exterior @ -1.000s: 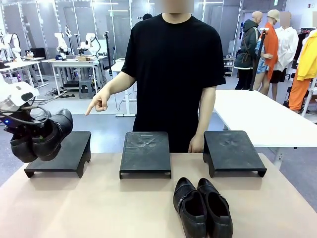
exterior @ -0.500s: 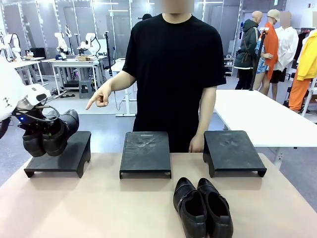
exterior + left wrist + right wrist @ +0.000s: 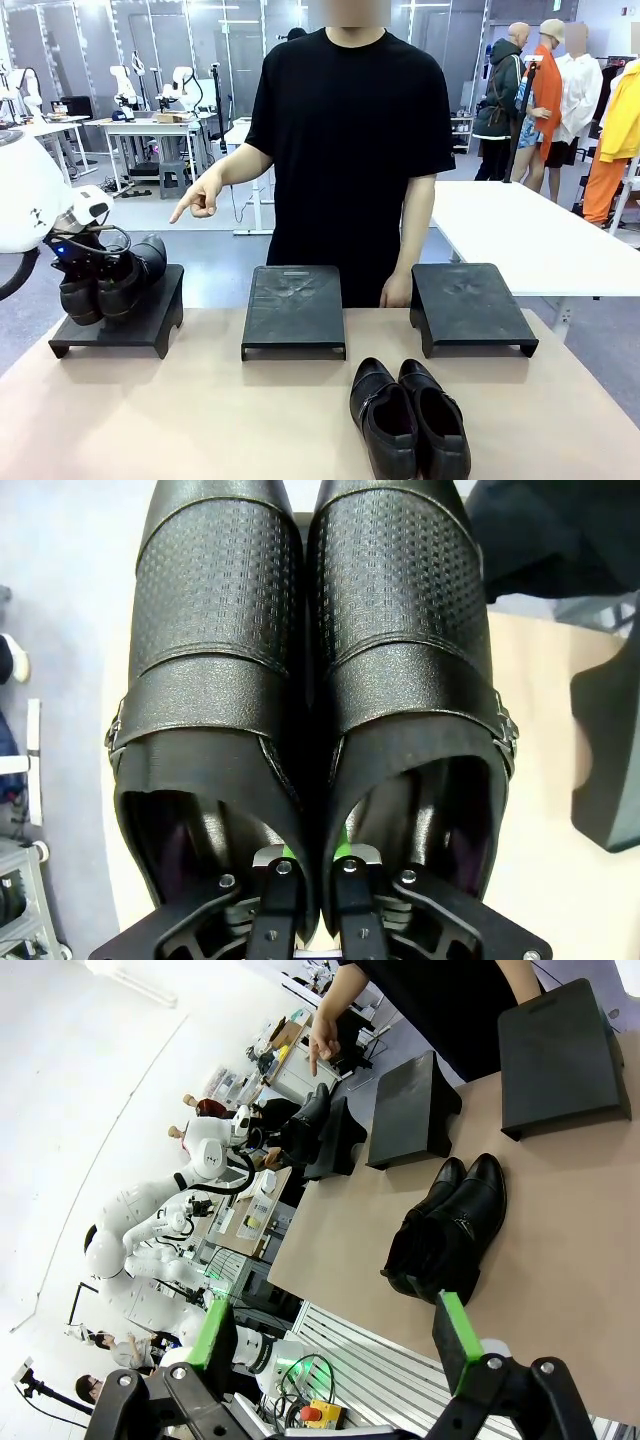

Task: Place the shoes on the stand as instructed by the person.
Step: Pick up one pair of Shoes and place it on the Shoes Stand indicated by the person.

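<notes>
- While my left gripper (image 3: 310,868) is pinching the dress-shoe pair (image 3: 112,278) by the collars, its toes are pointing away over the left stand (image 3: 135,320).
- My right gripper (image 3: 335,1335) is waiting spread.

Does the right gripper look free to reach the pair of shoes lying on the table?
Probably yes. The right gripper is open, and the pair of shoes lies ahead of it on the bare table, with nothing between them.
</notes>
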Available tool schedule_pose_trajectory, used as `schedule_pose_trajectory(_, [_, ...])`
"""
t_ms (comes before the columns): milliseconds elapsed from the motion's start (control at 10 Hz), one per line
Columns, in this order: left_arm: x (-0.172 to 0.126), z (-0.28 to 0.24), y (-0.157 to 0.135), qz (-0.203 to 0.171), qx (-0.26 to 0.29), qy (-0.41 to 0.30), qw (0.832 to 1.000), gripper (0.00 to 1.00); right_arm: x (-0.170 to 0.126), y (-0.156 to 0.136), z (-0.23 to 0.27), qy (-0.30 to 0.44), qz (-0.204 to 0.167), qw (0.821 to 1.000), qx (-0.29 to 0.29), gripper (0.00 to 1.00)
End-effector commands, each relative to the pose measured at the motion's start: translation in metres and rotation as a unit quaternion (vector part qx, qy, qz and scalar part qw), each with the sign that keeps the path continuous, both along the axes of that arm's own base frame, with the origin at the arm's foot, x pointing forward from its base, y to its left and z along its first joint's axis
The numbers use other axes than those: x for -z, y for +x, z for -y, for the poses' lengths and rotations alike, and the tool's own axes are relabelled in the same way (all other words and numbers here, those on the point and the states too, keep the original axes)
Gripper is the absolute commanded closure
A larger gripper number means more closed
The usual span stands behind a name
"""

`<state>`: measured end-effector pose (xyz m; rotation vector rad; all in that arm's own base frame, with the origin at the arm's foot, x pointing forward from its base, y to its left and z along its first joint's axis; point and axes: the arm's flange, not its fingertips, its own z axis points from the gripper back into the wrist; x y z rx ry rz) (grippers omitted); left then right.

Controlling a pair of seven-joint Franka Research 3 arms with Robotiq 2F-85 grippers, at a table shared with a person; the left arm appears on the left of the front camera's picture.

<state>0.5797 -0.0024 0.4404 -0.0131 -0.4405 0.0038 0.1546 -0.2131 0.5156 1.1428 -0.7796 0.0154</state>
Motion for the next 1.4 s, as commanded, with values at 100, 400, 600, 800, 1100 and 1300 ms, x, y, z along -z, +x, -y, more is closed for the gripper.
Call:
schedule_pose_trajectory(100, [-0.003, 0.005, 0.008, 0.015, -0.002, -0.004, 1.000, 0.92, -0.001, -0.001, 0.001, -0.001, 0.011, 1.000, -0.002, 0.00])
schedule_pose_trajectory(400, [0.011, 0.005, 0.012, 0.007, 0.001, -0.002, 1.000, 0.92, -0.001, -0.001, 0.001, -0.001, 0.011, 1.000, -0.002, 0.00])
schedule_pose_trajectory(600, [0.019, 0.003, 0.016, 0.001, -0.007, 0.000, 1.000, 0.92, -0.001, -0.001, 0.001, -0.001, 0.011, 1.000, -0.002, 0.00])
schedule_pose_trajectory(800, [0.024, 0.004, 0.017, -0.003, -0.005, 0.001, 1.000, 0.92, -0.001, -0.001, 0.001, -0.001, 0.011, 1.000, -0.002, 0.00])
schedule_pose_trajectory(1100, [0.023, 0.007, 0.011, -0.017, 0.012, 0.007, 1.000, 0.55, -0.001, -0.001, 0.001, -0.001, 0.011, 1.000, -0.002, 0.00])
schedule_pose_trajectory(1300, [0.018, 0.006, 0.009, -0.023, 0.015, 0.002, 1.000, 0.34, -0.001, -0.001, 0.001, -0.001, 0.011, 1.000, -0.002, 0.00])
